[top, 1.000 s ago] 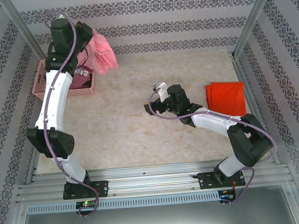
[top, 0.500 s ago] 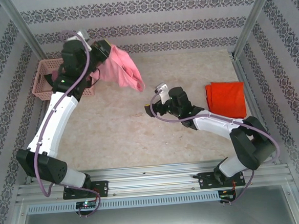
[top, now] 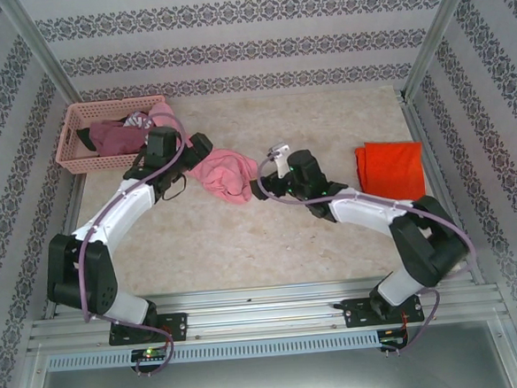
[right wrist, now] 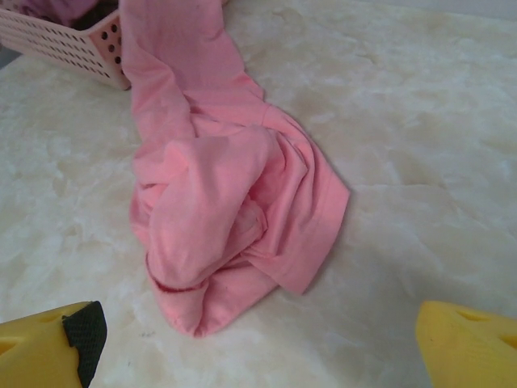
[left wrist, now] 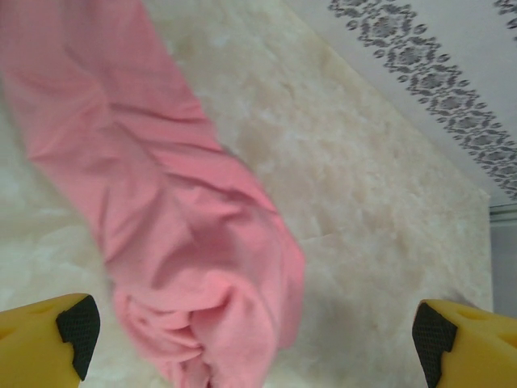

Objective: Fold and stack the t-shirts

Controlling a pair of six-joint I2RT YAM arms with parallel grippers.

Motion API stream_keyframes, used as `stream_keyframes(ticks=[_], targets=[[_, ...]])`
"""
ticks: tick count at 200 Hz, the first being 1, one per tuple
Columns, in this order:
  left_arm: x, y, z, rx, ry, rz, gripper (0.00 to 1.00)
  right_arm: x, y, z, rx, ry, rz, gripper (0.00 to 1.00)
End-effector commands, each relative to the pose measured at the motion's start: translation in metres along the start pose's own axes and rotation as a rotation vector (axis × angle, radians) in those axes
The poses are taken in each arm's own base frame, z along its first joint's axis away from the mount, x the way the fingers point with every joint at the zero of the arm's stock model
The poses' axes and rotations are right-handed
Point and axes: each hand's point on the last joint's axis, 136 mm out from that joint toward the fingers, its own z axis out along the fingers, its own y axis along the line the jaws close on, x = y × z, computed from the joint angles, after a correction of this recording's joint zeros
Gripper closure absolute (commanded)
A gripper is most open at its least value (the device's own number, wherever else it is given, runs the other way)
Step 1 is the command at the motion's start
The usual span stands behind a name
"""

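Beige marble-patterned tabletop serves as the work surface. It is flat, smooth and matte. It is bounded by aluminium frame rails and by walls papered in horizontal bands of grey ornamental print.

1. The salmon-pink t-shirt is soft knit cotton. It lies unfolded in a crumpled heap on the table, left of centre. The near end is bunched into rounded, overlapping folds with a visible hemmed edge. A narrower, wrinkled strip of the same fabric trails from the heap toward the basket and runs up beside its corner.

2. The orange-red t-shirt is folded into a flat, roughly rectangular pad with crisp edges. It rests near the right edge of the table, well apart from the pink heap.

3. The basket is rigid pink plastic, rectangular, with perforated lattice walls. It stands at the far left corner of the table and contains a rumpled maroon garment with white print.

4. The left gripper has yellow fingers faced with black pads. The jaws stand spread wide. The bunched end of the pink shirt lies on the table below them, and neither finger touches the cloth. In the top view this gripper sits at the left edge of the heap.

5. The right gripper also has its jaws spread wide, with nothing between them. It hovers well above the table and faces the pink heap from the right. Bare tabletop separates its fingertips from the cloth.
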Motion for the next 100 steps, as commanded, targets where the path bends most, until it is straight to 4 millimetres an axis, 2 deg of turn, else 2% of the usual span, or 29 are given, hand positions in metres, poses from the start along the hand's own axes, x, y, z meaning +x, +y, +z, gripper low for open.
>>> stream_keyframes(ticks=[1,20,38,57,72,81,95,96,100], targets=[[-0.019,0.017,-0.023,-0.026,-0.095,-0.046,0.0,-0.003,0.018,0.026,-0.041,0.032,0.029,0.02],[-0.016,0.041,-0.031,-0.072,-0.102,-0.079,0.0,0.001,0.029,0.052,-0.069,0.068,0.036,0.02],[-0.014,0.058,-0.041,-0.102,-0.115,-0.097,0.0,0.012,0.037,0.076,-0.07,0.098,0.01,0.03],[-0.012,0.072,-0.05,-0.121,-0.125,-0.115,0.0,0.027,0.04,0.102,-0.088,0.141,0.046,0.11],[-0.01,0.079,-0.055,-0.132,-0.125,-0.119,0.0,0.028,0.044,0.112,-0.107,0.148,0.064,0.22],[-0.009,0.081,-0.057,-0.137,-0.124,-0.117,0.0,0.024,0.045,0.114,-0.111,0.143,0.064,0.37],[-0.009,0.085,-0.061,-0.143,-0.134,-0.117,0.0,0.013,0.047,0.111,-0.131,0.13,0.06,0.75],[-0.009,0.085,-0.061,-0.144,-0.134,-0.117,0.0,0.011,0.048,0.109,-0.136,0.127,0.058,0.81],[-0.009,0.086,-0.062,-0.144,-0.138,-0.116,0.0,0.007,0.048,0.107,-0.143,0.12,0.058,0.88]])
